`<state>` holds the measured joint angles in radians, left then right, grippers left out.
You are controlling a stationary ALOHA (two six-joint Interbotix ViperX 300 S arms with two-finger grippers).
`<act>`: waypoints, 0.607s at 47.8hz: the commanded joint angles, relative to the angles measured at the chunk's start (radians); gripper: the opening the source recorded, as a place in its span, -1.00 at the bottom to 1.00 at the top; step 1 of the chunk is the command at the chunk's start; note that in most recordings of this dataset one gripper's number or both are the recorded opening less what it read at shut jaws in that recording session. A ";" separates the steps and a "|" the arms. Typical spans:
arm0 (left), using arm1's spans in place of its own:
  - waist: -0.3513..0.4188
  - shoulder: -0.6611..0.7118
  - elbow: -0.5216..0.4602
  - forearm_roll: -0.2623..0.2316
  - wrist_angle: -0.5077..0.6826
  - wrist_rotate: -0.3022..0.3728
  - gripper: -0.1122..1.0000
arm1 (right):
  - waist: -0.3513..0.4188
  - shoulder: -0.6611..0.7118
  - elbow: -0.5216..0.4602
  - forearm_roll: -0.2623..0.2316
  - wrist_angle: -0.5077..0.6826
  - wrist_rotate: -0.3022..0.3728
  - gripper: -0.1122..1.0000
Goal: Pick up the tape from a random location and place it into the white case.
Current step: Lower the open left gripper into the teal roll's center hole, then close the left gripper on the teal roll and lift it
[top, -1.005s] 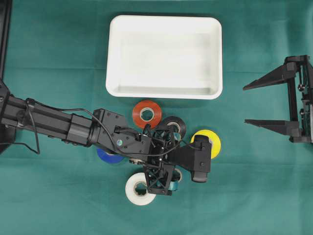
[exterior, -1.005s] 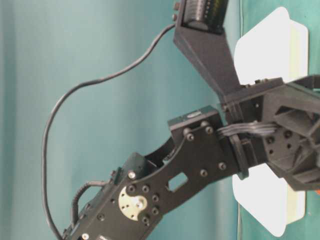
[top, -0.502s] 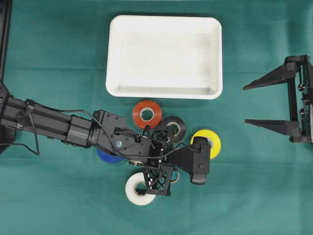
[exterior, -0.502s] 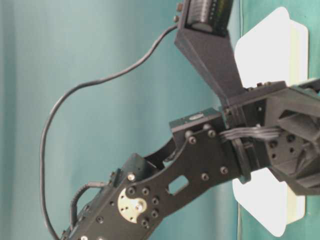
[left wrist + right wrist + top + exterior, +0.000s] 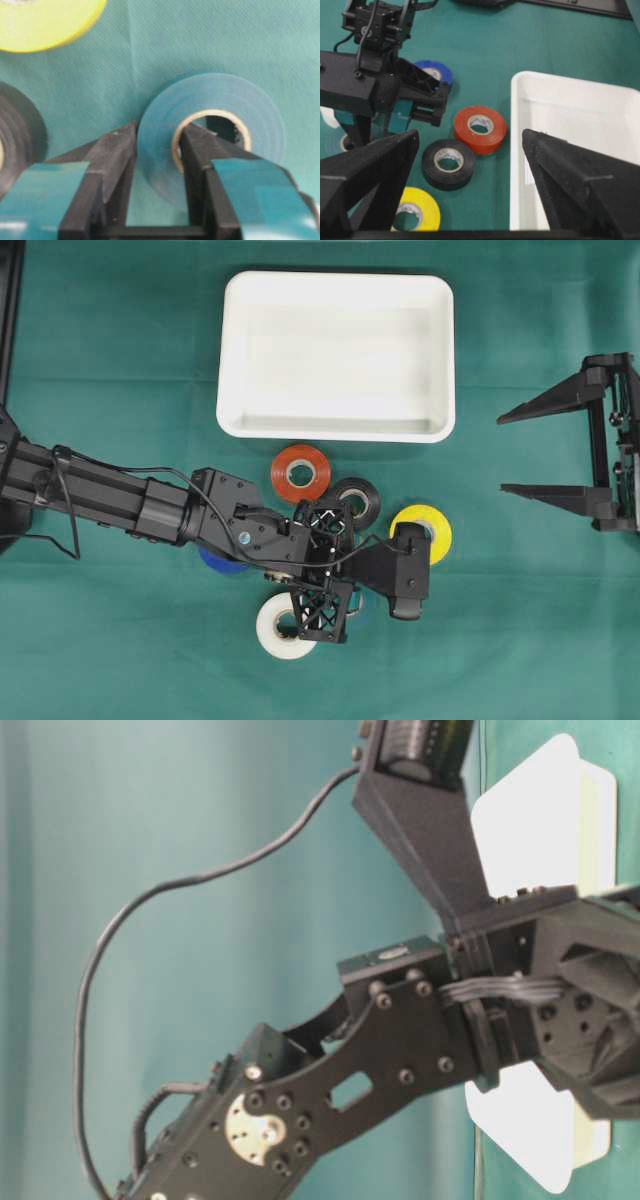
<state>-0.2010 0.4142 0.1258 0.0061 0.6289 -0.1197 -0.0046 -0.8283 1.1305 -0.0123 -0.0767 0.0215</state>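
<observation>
Left pincer [image 5: 156, 165] has closed since a second ago: it stood wide then, and now clamps the wall of the teal tape roll [image 5: 210, 130], one finger outside the roll, the other down in the core hole. Roll lies flat on the green desk [image 5: 120, 640], not yet lifted as far as the wrist view shows. In the overhead view the pincer body hides this roll almost fully.

Position: roll sits toward the middle of the desk's front half, among the other rolls, with the white roll, yellow roll [image 5: 426, 527] and black roll [image 5: 356, 498] near, and the red roll [image 5: 301, 472] a little further off. A blue roll [image 5: 435, 71] lies under the arm.

White case [image 5: 335, 290] is at the desk's back edge, centre, with nothing in it.

Right pincer [image 5: 470, 165] spread wide, holding nothing, parked at the right edge.

Judgement: grasp made; lift and carry to the case remain. The pinch is on one wall only, so the roll may swing on lifting.
</observation>
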 commanded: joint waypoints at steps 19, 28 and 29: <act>-0.018 -0.212 -0.038 0.002 0.106 0.003 -0.44 | 0.000 0.003 -0.012 0.000 0.000 0.003 0.85; -0.021 -0.279 -0.061 0.003 0.143 0.003 -0.44 | -0.002 0.003 -0.012 0.000 0.000 0.003 0.85; -0.021 -0.284 -0.064 0.005 0.146 0.003 -0.44 | -0.002 0.003 -0.012 0.000 0.002 0.003 0.85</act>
<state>-0.2163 0.1902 0.0966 0.0061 0.7655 -0.1166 -0.0046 -0.8268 1.1305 -0.0123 -0.0721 0.0230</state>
